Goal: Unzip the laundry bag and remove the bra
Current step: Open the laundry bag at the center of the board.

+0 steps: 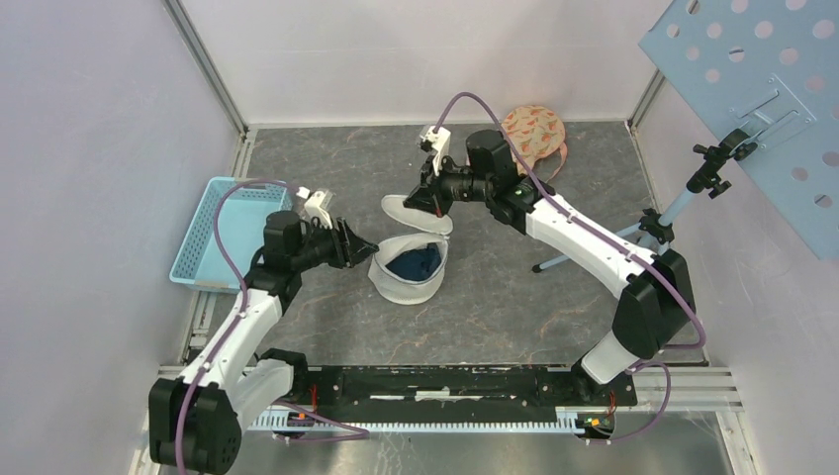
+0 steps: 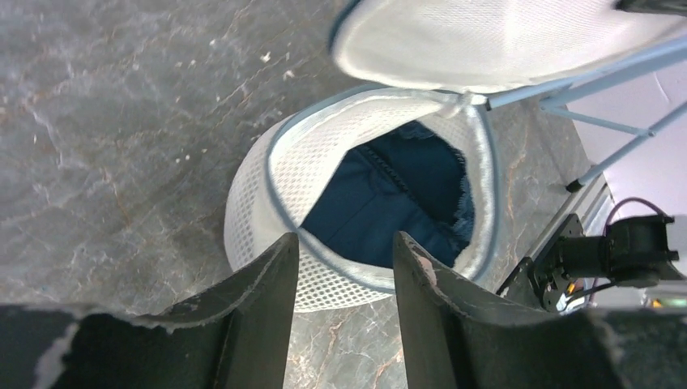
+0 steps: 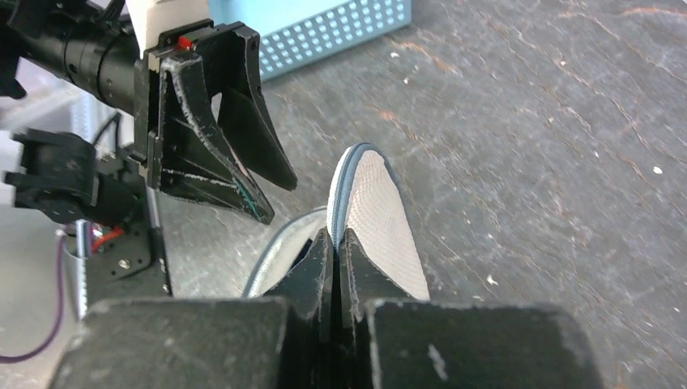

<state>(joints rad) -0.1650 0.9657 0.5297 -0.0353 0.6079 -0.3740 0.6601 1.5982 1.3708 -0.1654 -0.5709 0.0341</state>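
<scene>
The white mesh laundry bag (image 1: 401, 287) stands unzipped in the middle of the table. Its round lid (image 1: 414, 212) is lifted off the body. Inside lies the dark blue bra (image 1: 413, 261), plain to see in the left wrist view (image 2: 381, 203). My right gripper (image 3: 336, 235) is shut on the lid's zipper edge (image 3: 377, 215) and holds it up above the opening. My left gripper (image 2: 344, 239) is open just beside the bag's near rim (image 2: 267, 186), with nothing between its fingers; in the top view it (image 1: 368, 244) sits at the bag's left side.
A light blue basket (image 1: 223, 233) stands at the left wall. An orange-patterned fabric item (image 1: 534, 129) lies at the back behind my right arm. A stand with a perforated blue board (image 1: 762, 89) occupies the right side, its legs (image 1: 594, 247) reaching onto the table.
</scene>
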